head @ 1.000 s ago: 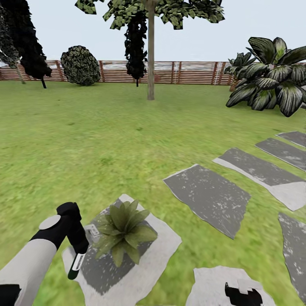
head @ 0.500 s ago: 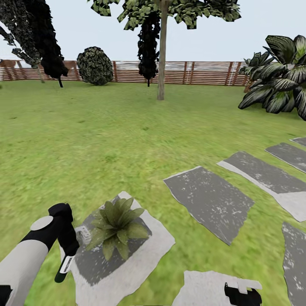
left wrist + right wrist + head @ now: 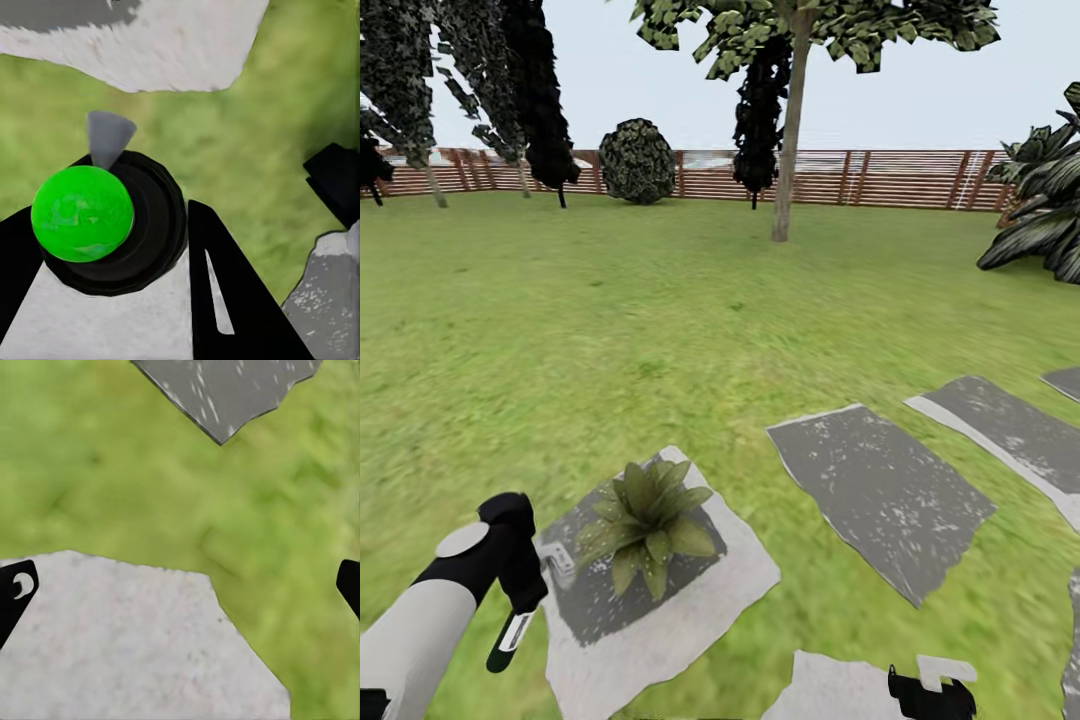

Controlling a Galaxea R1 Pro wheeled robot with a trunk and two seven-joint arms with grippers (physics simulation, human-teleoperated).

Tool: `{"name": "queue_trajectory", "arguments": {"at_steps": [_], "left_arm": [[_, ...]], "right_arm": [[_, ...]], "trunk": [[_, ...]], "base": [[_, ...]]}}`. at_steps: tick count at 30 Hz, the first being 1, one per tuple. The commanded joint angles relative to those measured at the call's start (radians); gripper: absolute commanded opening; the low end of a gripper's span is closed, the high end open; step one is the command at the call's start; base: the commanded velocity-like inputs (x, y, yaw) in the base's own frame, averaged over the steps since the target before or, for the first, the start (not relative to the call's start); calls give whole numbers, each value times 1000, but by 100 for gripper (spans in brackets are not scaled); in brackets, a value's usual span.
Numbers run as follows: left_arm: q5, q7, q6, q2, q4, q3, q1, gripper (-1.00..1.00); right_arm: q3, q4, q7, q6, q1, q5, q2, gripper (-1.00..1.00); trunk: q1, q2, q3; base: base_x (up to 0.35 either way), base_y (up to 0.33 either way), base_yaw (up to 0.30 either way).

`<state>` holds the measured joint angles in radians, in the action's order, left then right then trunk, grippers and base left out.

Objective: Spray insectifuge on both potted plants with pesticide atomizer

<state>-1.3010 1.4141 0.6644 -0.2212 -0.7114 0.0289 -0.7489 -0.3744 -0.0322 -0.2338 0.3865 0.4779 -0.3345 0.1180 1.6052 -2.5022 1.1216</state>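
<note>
In the head view one potted plant (image 3: 648,515), a rosette of broad pointed green leaves, sits on a pale grey stepping stone (image 3: 690,610). Just left of it my left gripper (image 3: 520,600) is shut on the pesticide atomizer (image 3: 510,638), which hangs tilted with its white part up and dark tip down. The left wrist view looks along the atomizer (image 3: 112,225): a black round end with a bright green ball, held between two black fingers (image 3: 225,285). My right gripper (image 3: 930,695) is low at the frame's bottom, open, over another pale stone (image 3: 112,645) with nothing between its fingertips (image 3: 15,592).
Dark grey stepping stones (image 3: 885,495) run off to the right across the lawn. A thin tree trunk (image 3: 788,170), dark shrubs (image 3: 637,160) and a brown slatted fence (image 3: 880,178) stand at the far side. A big broad-leaved plant (image 3: 1045,220) is at the right edge.
The whole picture has shifted right, so the camera has turned left. The left gripper keeps the atomizer beside the plant, a little lower against it. The right gripper stays put.
</note>
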Motion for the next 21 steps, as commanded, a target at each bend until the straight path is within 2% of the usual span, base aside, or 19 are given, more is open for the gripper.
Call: {"name": "queue_trajectory", "arguments": {"at_steps": [1, 2, 4, 7, 11, 15, 17, 18, 21], "left_arm": [[-4, 4, 10, 7, -1, 3, 0, -100], [-4, 3, 14, 28, -2, 2, 0, -100], [-4, 3, 17, 36, -2, 1, 0, -100], [-3, 3, 45, 38, -2, 0, 0, -100], [-2, 5, 52, 39, 8, -1, 0, -100], [-3, 2, 52, 35, 93, -3, 0, -100], [-3, 0, 52, 31, 107, -13, 1, -100], [-3, -44, 51, 27, 114, -40, 2, -100], [-3, -122, 51, 29, 114, -82, 2, -100]], "right_arm": [[-7, 1, -4, 3, 1, -11, 0, 100], [-7, 1, -4, 3, 1, -11, 0, 100], [-7, 3, -4, 3, 1, -12, 1, 100], [-7, 3, -4, 3, 1, -12, 3, 100], [-8, 2, -4, 3, 1, -11, 2, 100], [-8, 1, -4, 3, 1, -11, 2, 100], [-7, 1, -4, 3, 1, -11, 1, 100], [-7, 1, -4, 3, 1, -11, 0, 100], [-7, 1, -4, 3, 1, -11, 0, 100]], "trunk": [[0, 0, 1], [0, 0, 1], [0, 0, 1], [0, 0, 1], [0, 0, 1], [0, 0, 1], [0, 0, 1], [0, 0, 2], [0, 0, 3]], "base": [[0, -12, 200], [0, -3, 52], [17, -1, 16], [160, -43, 4], [290, -76, 0], [179, -13, 22], [27, -1, 183], [3, 0, 259], [1, 0, 265]]}}
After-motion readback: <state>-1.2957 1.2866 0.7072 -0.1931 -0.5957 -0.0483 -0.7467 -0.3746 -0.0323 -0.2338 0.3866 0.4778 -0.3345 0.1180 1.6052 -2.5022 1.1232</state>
